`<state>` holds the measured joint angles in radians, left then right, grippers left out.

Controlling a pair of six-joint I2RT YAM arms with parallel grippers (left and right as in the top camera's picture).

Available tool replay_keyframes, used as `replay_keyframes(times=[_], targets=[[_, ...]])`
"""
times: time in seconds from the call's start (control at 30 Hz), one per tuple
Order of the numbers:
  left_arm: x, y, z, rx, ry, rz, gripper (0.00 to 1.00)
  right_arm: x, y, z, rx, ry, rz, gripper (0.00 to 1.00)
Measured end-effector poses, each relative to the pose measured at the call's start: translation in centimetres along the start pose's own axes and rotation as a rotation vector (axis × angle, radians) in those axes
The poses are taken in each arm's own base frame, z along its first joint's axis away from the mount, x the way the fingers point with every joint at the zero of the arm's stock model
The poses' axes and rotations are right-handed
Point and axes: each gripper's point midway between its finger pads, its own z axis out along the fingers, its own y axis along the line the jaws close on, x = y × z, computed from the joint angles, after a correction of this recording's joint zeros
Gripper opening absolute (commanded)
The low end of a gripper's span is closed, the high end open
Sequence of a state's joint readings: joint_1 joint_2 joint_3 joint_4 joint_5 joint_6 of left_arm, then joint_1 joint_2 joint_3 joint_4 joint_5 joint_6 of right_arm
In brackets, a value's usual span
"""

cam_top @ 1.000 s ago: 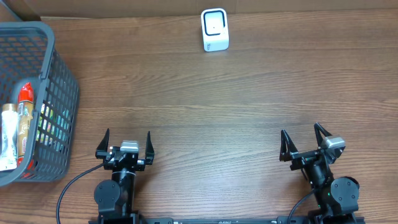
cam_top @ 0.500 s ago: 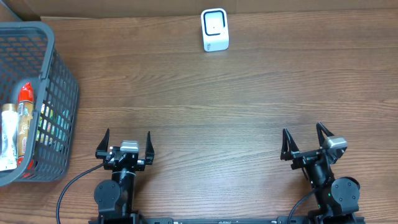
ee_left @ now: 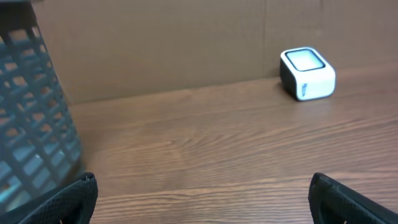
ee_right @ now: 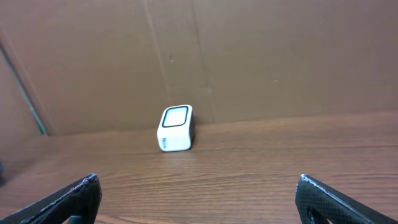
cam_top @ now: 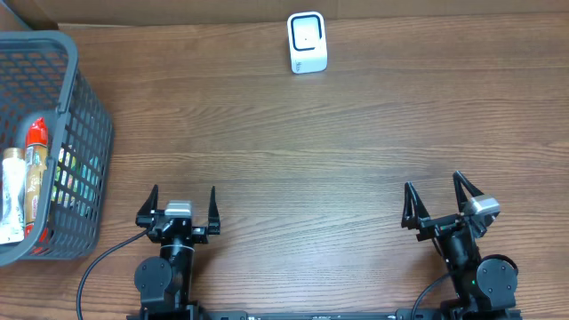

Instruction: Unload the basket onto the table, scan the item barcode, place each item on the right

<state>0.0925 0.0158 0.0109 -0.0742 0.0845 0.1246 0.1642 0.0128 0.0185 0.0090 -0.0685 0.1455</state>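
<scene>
A white scanner (ee_left: 307,73) stands on the wooden table (ee_left: 199,149) against a cardboard wall (ee_left: 155,43); grey basket (ee_left: 31,124) at left, fingertips (ee_left: 68,202) spread wide.

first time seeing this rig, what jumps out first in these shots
A small white box-shaped scanner stands alone at the far edge of the brown wooden table. A grey plastic mesh basket holding packaged items sits at the left edge. The black two-finger left tool and right tool stand open and empty at the near edge.
</scene>
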Motion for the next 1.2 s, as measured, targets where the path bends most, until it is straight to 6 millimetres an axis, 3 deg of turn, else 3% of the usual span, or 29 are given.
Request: replay_keyframes(times=[0.2, 0.33, 0.53, 0.7, 0.93, 1.2], targets=[[-0.1, -0.7, -0.3, 0.044, 0.028, -0.121, 1.0, 0.3, 0.7, 0.0, -0.038, 0.027, -0.035, 1.0], [-0.9, -0.9, -1.1, 0.059, 0.07, -0.169, 1.0, -1.3, 1.3, 0.3, -0.051, 0.041, -0.051, 1.0], [-6.9, -1.1, -3.0, 0.102, 0.062, -0.192, 1.0, -6.2, 2.7, 1.7, -0.075, 0.047, -0.063, 1.0], [-10.9, -1.0, -3.3, 0.127, 0.121, -0.21, 1.0, -9.5, 3.3, 4.2, -0.07, 0.136, -0.058, 1.0], [-16.6, -0.3, -1.1, 0.142, 0.318, -0.245, 1.0, -10.7, 4.4, 8.1, -0.107, 0.364, -0.067, 1.0], [-20.9, 0.3, 2.6, 0.159, 0.627, -0.295, 1.0, -11.8, 5.2, 11.2, -0.114, 0.631, -0.021, 1.0]])
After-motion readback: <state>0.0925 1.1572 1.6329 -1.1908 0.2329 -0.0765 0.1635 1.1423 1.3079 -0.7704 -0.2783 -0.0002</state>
